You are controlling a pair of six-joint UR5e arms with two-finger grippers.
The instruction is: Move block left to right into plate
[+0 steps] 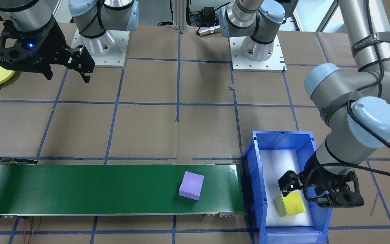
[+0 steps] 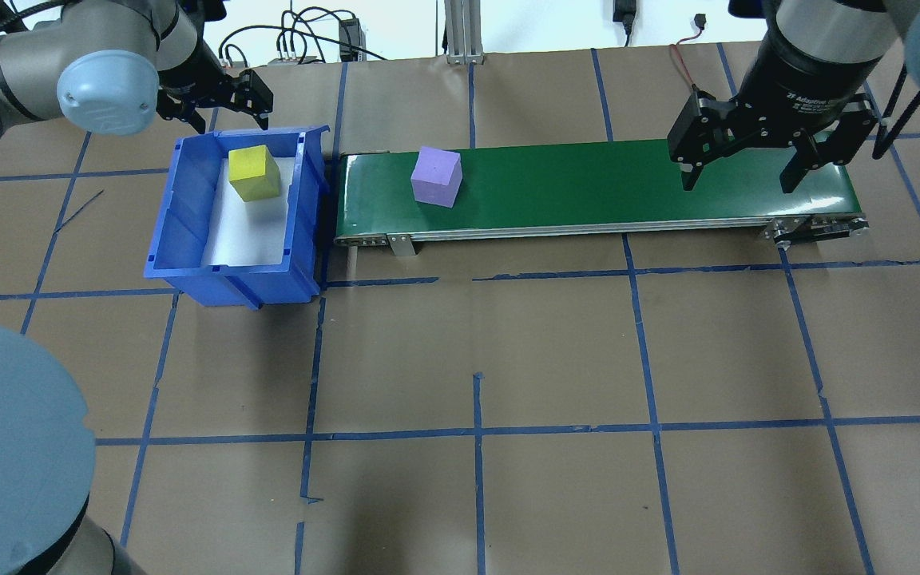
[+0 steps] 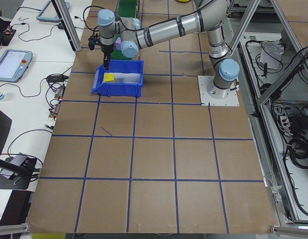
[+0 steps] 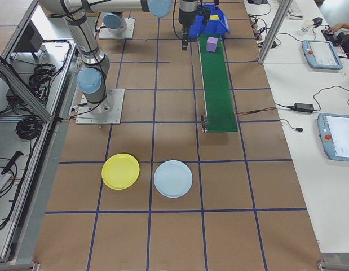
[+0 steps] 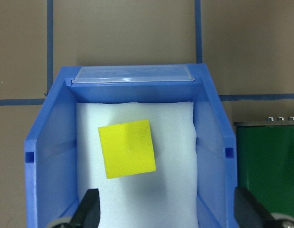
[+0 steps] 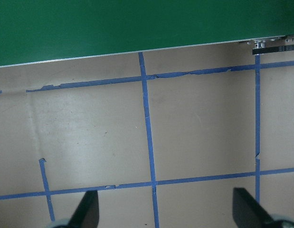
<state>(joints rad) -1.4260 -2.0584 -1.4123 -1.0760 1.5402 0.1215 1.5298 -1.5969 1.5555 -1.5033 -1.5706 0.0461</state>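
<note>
Two foam blocks, yellow block [image 2: 254, 173] and purple block [image 2: 436, 177], two plates, yellow plate [image 4: 120, 171] and pale blue plate [image 4: 173, 178], one blue bin [image 2: 188, 231], one green conveyor [image 2: 628, 180], two grippers, left gripper [image 2: 220, 100] and right gripper [image 2: 743, 164]

A green belt [image 6: 113, 26] is seen across the top, edged below by a thin metal strip. Beneath it, brown paper [image 6: 90, 137] is crossed by blue tape lines [image 6: 147, 128], torn in places. Two dark fingertips [image 6: 87, 209] of the right gripper [image 6: 165, 211] are spread wide apart at the bottom corners, with nothing between them.

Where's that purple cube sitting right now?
In the overhead view, the purple cube sits on the green conveyor belt near its left end, beside the blue bin holding a yellow cube.
</note>
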